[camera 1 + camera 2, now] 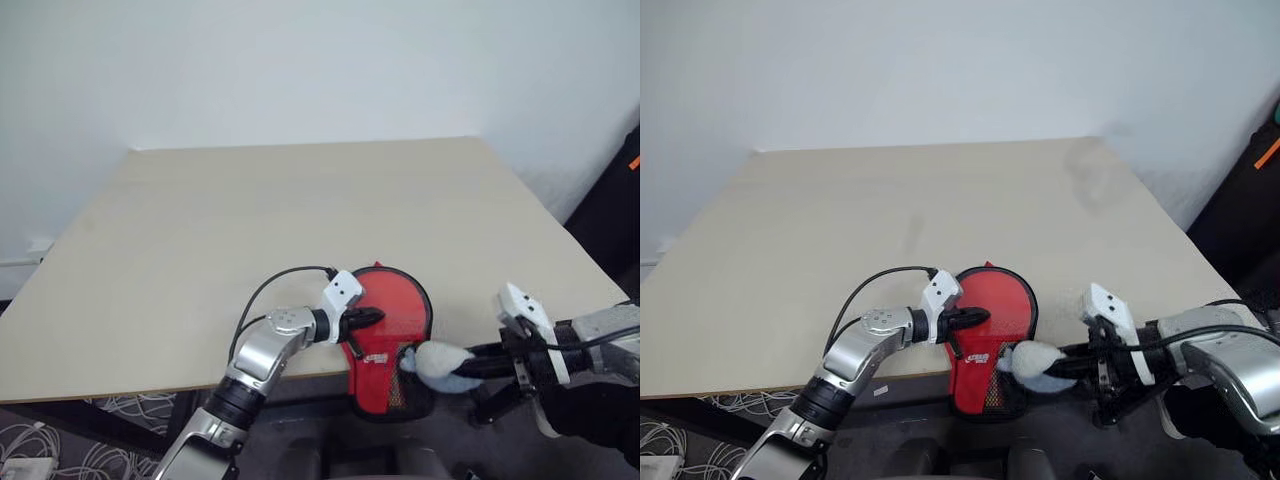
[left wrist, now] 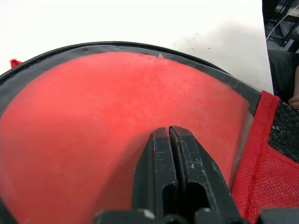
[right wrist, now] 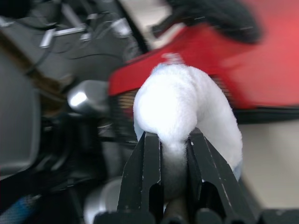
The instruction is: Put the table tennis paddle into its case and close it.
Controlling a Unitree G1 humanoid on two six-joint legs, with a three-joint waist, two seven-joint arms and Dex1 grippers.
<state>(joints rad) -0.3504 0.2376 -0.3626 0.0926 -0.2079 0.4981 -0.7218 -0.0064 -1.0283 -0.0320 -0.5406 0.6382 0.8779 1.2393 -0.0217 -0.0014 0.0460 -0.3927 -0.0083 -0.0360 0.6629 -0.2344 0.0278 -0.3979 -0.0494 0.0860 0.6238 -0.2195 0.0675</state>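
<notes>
Case [image 1: 385, 330] at table [image 1: 200, 250] edge, left gripper [image 2: 169, 133] closed on it, right gripper [image 3: 175, 137] pinching white lump [image 3: 184, 105].

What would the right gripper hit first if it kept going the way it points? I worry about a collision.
Probably the case: the right gripper, shut on a white fluffy lump, points at its near end, though depth is unclear.
</notes>
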